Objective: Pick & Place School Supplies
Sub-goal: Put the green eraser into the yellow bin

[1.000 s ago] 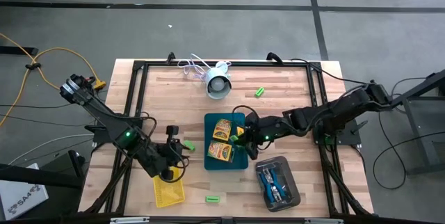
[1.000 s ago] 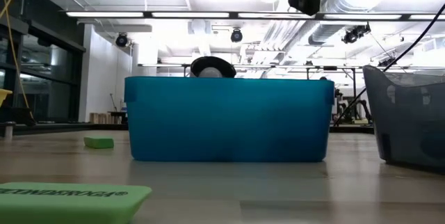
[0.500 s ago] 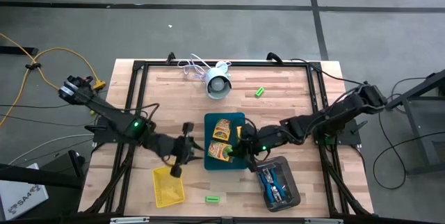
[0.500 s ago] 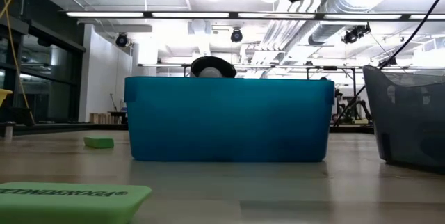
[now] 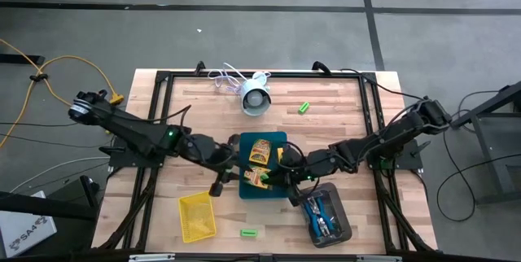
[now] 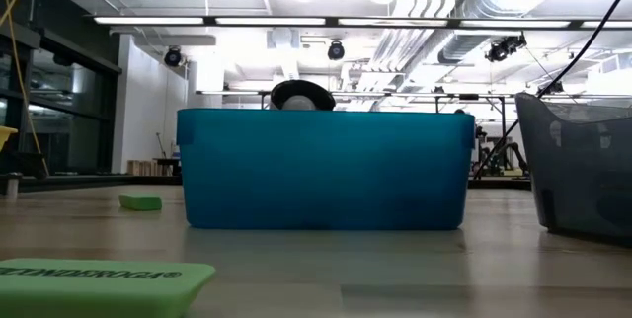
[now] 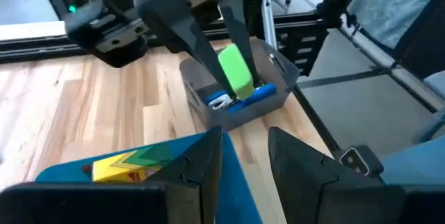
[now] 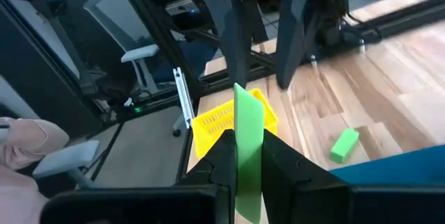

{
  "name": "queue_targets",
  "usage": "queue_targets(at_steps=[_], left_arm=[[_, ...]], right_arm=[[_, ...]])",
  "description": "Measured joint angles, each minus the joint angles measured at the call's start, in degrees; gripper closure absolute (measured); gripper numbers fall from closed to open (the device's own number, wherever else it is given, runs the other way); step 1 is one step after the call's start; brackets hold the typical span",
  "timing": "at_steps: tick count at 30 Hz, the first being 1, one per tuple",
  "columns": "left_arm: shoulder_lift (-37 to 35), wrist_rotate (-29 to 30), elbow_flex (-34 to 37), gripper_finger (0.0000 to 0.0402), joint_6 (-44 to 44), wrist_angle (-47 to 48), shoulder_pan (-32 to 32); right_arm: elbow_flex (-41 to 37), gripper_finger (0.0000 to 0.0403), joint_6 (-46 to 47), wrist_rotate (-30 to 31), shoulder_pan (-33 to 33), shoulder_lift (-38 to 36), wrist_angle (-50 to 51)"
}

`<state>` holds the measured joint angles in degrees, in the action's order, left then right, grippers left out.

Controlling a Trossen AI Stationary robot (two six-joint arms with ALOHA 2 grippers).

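Taking the teal tray (image 5: 264, 191) at the middle of the table as the landmark, the yellow tray (image 5: 198, 217) is lying to its lower left, and one green block (image 5: 249, 233) is resting on the wood below the teal tray, between the yellow tray and the dark grey tray (image 5: 339, 217). The left arm is reaching in from the left, and the left gripper (image 5: 229, 170) is hanging at the teal tray's left edge; in the left wrist view its fingers (image 7: 206, 156) are standing slightly apart with nothing between them. Inside the teal tray, two yellow-orange printed boxes are lying, one box (image 5: 260, 150) in the far half and the other box (image 5: 258, 177) in the near half. Beyond the teal tray's far edge, the white round device (image 5: 256, 98) with its cable is sitting near the table's far rail, and a second green block (image 5: 304, 107) is lying to its right. The right gripper (image 5: 286, 182) is hovering over the teal tray's near half, its fingers pinched onto a flat green block (image 8: 248, 152) held upright. To the lower right of the teal tray, the dark grey tray is holding the blue-handled scissors (image 5: 320, 214). The right arm is extending from the table's right side.
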<state>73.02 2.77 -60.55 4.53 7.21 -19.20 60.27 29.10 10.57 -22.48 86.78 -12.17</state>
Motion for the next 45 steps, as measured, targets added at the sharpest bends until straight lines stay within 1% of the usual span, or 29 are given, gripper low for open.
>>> queue_targets(at_steps=[5, 8, 13, 25, 32, 41, 45], left_arm=[[2.1, -5.0, 0.0, 0.0288, 0.0, -4.0, 2.1], [2.8, -6.1, 0.0, 0.0288, -0.2, -5.5, 2.9], [2.9, -6.1, 0.0, 0.0288, -1.1, -8.0, 3.1], [3.3, -5.3, 0.0, 0.0288, -2.4, -9.5, 3.7], [4.1, -5.9, 0.0, 0.0288, -2.7, -10.5, 5.3], [5.2, -7.2, -0.1, 0.0289, -2.6, -11.8, 5.6], [5.5, -7.2, -0.1, 0.0298, -2.1, -12.0, 5.7]], right_arm=[[0.0, 0.0372, -2.1, 0.0, 0.5, 0.0, -0.1], [0.0, 0.0372, -2.4, 0.0, 0.7, 0.0, 0.0], [0.0, 0.0372, -3.9, 0.8, 0.9, 0.0, 0.7], [0.0, 0.0372, -6.7, 0.8, 2.3, 0.0, -0.2], [0.0, 0.0372, -7.8, 1.0, 2.8, 0.0, -0.5], [0.0, 0.0372, -8.4, 0.9, 2.8, -0.1, -0.3], [-0.1, 0.0372, -8.4, 0.9, 2.8, -0.1, -0.3]])
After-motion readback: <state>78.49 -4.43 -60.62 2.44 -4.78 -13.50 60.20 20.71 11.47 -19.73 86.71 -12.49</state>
